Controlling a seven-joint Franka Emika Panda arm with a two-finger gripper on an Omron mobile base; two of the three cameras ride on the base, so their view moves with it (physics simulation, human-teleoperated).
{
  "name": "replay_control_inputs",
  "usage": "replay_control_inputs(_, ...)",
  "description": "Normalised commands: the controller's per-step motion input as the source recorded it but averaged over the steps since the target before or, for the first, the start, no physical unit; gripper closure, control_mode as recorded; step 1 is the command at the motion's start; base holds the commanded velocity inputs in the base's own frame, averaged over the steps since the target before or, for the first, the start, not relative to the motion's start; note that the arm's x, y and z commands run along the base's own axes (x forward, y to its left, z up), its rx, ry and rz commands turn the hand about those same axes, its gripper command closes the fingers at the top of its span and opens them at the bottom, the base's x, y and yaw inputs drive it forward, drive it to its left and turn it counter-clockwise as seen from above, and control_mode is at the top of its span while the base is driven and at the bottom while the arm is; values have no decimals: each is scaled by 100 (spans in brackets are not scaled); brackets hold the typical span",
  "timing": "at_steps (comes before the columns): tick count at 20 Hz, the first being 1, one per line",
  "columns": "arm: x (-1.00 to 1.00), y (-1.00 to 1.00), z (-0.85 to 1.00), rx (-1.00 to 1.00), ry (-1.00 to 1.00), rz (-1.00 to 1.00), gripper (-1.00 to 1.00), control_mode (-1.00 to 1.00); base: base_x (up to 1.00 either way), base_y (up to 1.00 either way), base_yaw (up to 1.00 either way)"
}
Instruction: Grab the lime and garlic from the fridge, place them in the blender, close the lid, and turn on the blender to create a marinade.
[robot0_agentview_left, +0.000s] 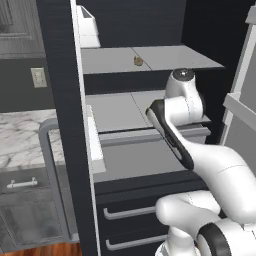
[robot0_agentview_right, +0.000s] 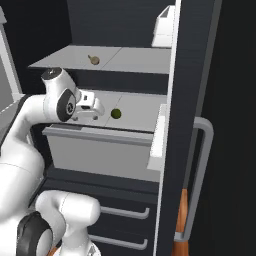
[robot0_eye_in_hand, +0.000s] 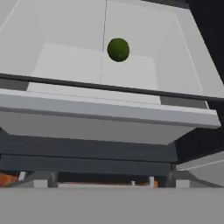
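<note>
Left base view, fridge: the fridge (robot0_agentview_left: 60, 100) is open, a tall black cabinet with pale grey, flat, smooth shelves and black drawers with silver bar handles below.
Left base view, garlic: the garlic (robot0_agentview_left: 138, 61), a small tan lumpy bulb, lies on the upper shelf (robot0_agentview_left: 110, 60) of the fridge, untouched.
Left base view, arm: the white glossy arm (robot0_agentview_left: 200, 150) reaches into the fridge at the level of the middle shelf.
Left base view, bench: a marbled bench (robot0_agentview_left: 25, 135) lies left of the fridge door.
Right base view, lime: the lime (robot0_agentview_right: 116, 113), a small dark green ball, sits on the middle shelf (robot0_agentview_right: 135, 112) of the fridge, one shelf below the garlic.
Right base view, gripper: the gripper (robot0_agentview_right: 100, 109) is near the lime but apart from it; its jaws are spread and hold nothing.
Hand view, lime: the lime appears round and matte green, alone on the pale shelf, beyond the shelf's front lip.
Progress, done: the fridge door is open and the hand is aimed at the lime.
Progress, left: by my reading nearly everything is left: grasping the lime, fetching the garlic, loading the blender, lid, switch.
</note>
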Motion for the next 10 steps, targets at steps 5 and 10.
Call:
replay_control_inputs(5,55,-35,-21,4,0,-9,-100,-100,0,0,0)
replay_control_inputs(10,62,-8,-18,9,0,-4,-100,-100,0,0,0)
